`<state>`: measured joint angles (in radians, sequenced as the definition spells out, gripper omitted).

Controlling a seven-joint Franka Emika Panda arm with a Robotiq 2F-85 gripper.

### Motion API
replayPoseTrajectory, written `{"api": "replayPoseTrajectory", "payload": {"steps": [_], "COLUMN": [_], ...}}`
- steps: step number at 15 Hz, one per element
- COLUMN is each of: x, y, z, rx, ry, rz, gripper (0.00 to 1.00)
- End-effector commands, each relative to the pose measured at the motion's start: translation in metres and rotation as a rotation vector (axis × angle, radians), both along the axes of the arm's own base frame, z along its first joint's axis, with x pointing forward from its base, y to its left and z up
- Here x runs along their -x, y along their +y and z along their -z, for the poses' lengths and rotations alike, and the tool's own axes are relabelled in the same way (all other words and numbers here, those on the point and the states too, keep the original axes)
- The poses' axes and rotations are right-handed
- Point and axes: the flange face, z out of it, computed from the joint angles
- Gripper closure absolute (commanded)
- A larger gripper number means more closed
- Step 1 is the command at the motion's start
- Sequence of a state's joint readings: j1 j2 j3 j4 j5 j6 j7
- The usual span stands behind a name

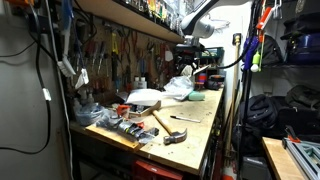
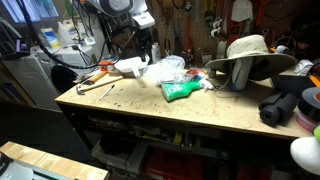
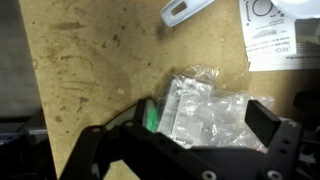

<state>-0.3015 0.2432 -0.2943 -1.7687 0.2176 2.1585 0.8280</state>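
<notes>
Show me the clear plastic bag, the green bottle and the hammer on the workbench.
clear plastic bag (image 3: pixel 205 105), wrist view, on its crinkled middle.
green bottle (image 2: pixel 180 91), in an exterior view, on its top face.
hammer (image 1: pixel 165 124), in an exterior view, on its wooden handle.

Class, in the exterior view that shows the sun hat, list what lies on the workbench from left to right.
From the left: hammer → green bottle → sun hat → black bundle.
</notes>
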Motion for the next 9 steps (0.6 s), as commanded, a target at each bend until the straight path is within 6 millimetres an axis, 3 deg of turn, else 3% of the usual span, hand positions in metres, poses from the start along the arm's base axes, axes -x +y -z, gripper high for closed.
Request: {"api": "replayPoseTrajectory", "payload": {"steps": [1, 7, 8, 9], "x": [0.038, 0.079, 0.058, 0.062], "y": [-0.009, -0.034, -0.031, -0.034], "z": [-0.01, -0.018, -0.021, -0.022], "rx": [0.03, 0.125, 0.109, 0.113], "ry": [0.053, 0.119, 0.092, 0.093], "rz": [-0.192, -0.515, -0.428, -0.436], "gripper": [0.0, 0.0, 0.0, 0.0]}}
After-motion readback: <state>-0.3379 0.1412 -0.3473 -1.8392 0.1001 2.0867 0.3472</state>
